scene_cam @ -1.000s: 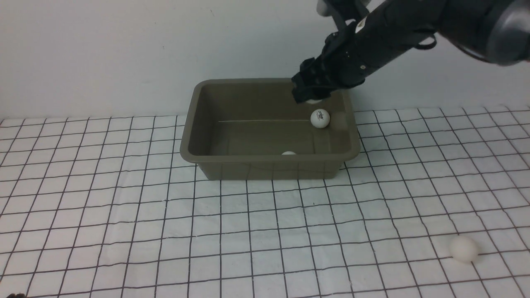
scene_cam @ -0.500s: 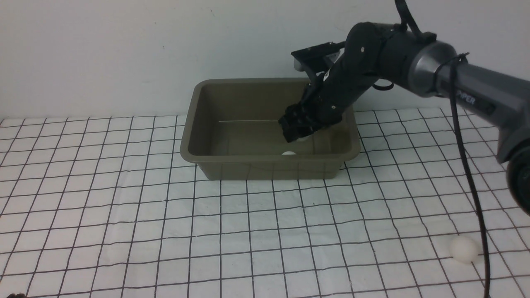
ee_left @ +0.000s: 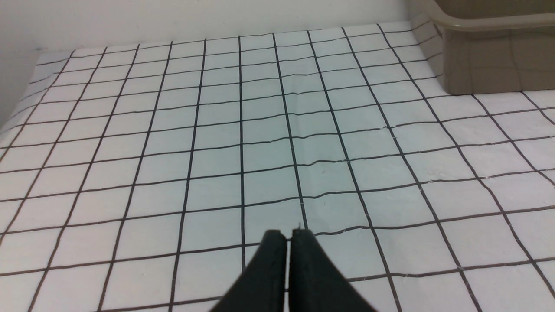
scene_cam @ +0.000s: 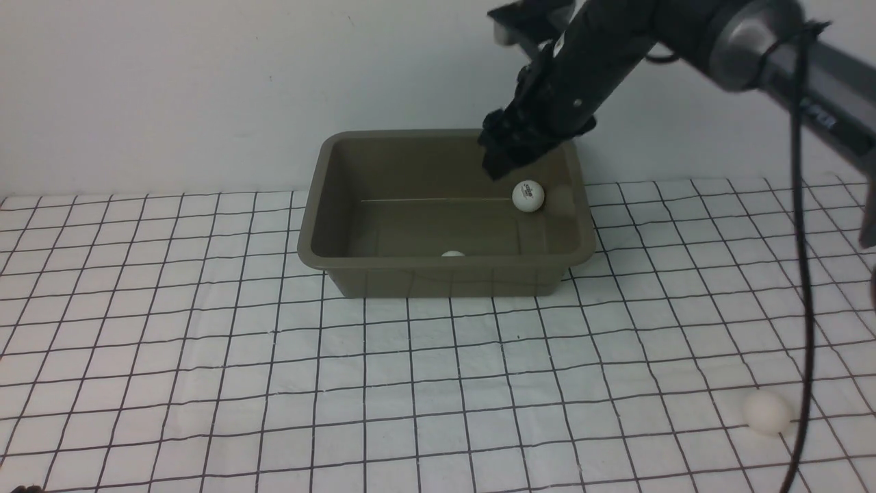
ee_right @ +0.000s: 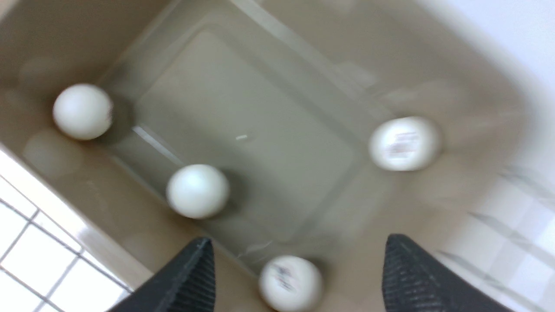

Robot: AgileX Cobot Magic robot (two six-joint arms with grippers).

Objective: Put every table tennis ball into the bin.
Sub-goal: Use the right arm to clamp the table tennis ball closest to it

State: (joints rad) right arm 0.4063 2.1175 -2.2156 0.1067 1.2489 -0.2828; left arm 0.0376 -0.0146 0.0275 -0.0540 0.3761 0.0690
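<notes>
Olive-brown plastic forms the rectangular bin (scene_cam: 410, 281), a tub with rounded corners, a flared rim and sloping walls. It stands on a white cloth with a black grid (scene_cam: 205, 342), close to a pale wall (scene_cam: 171, 82). The right wrist view shows four small matte white table tennis balls on the bin's floor, none touching another: a plain ball (ee_right: 82, 112) in one corner, a second plain ball (ee_right: 198, 191) beside a long wall, and two logo balls (ee_right: 404, 143) whose dark print is blurred. A fifth ball (scene_cam: 766, 412) lies on the cloth, well apart from the bin and off its front right corner. The black right arm (scene_cam: 602, 55) slopes down over the bin's far right corner. The right gripper (scene_cam: 498, 161) has its jaws spread wide and holds nothing. The left gripper (ee_left: 286, 236) hovers over the cloth off the bin's front left corner, its fingers pressed together on nothing.
</notes>
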